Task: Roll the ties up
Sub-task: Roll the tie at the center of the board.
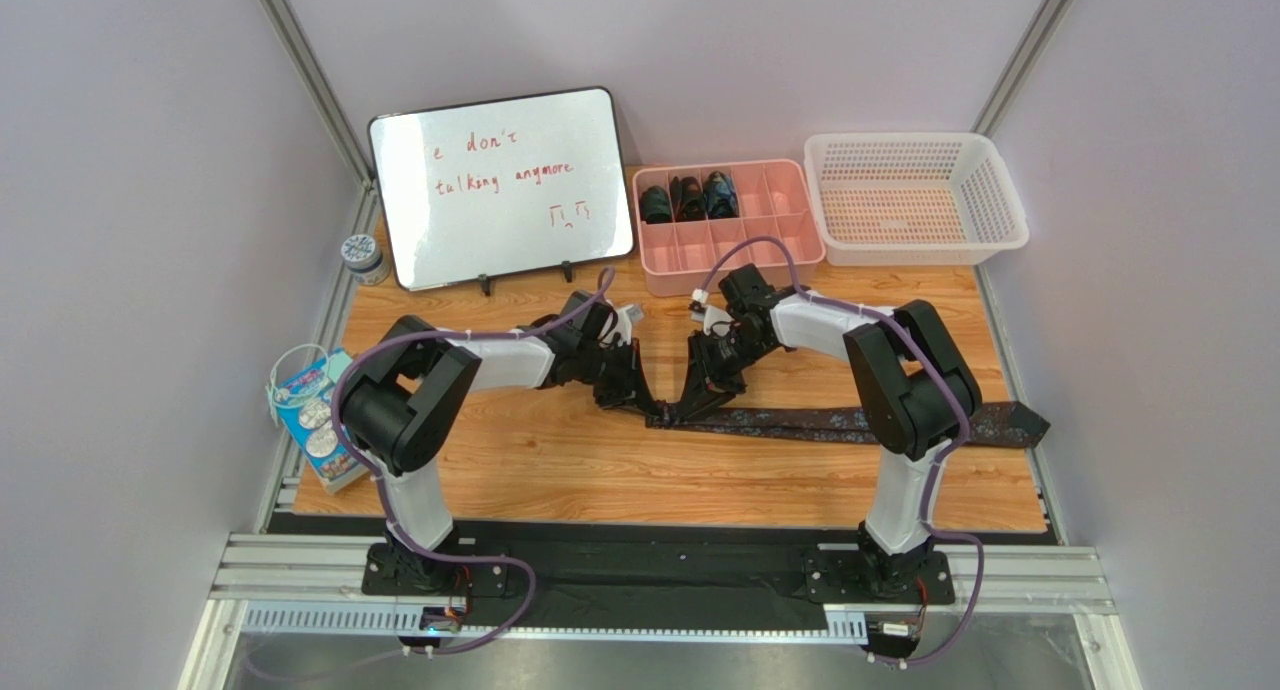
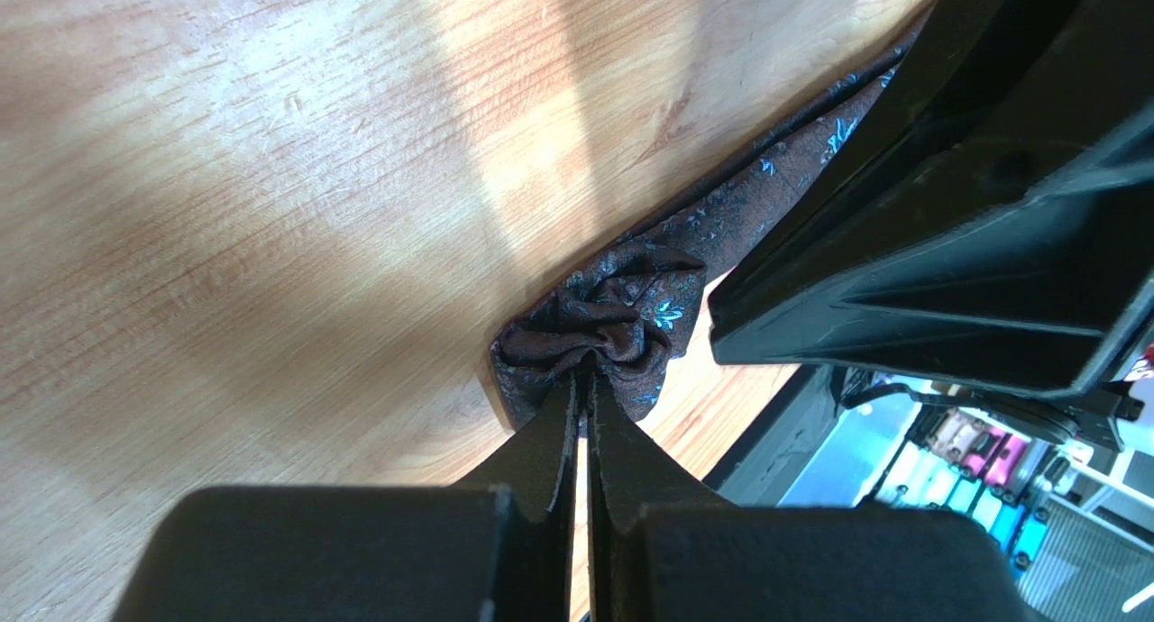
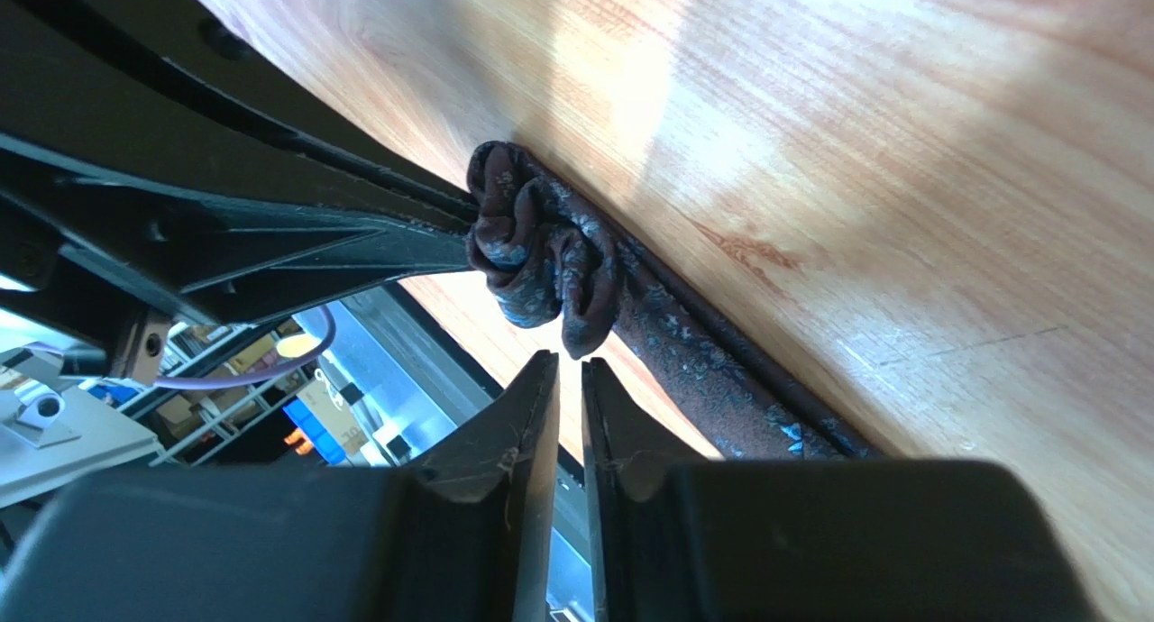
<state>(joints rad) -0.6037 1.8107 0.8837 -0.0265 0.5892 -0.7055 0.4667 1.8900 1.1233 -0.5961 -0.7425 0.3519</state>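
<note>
We see a wooden table with most things set along its back and left edges. At the back left a whiteboard leans on a stand, and its red handwriting reads roughly "e don't talking anymore" above a small doodle. At the back right stands a white perforated basket. Just left of it is a pink divided tray, which holds three rolled ties, one to a compartment, in the back row from its left end.

The unrolled tie lies flat across the right half of the table, and its wide end reaches the right edge. Its narrow end is bunched near the middle, where both arms meet. The left gripper is closed to a slit and pinches that bunch. The right gripper is also nearly closed, its tips against the folds, but we cannot tell whether it has caught any cloth.

At the left edge lies a blue packet with print too small to read. A small jar stands beside the whiteboard.
</note>
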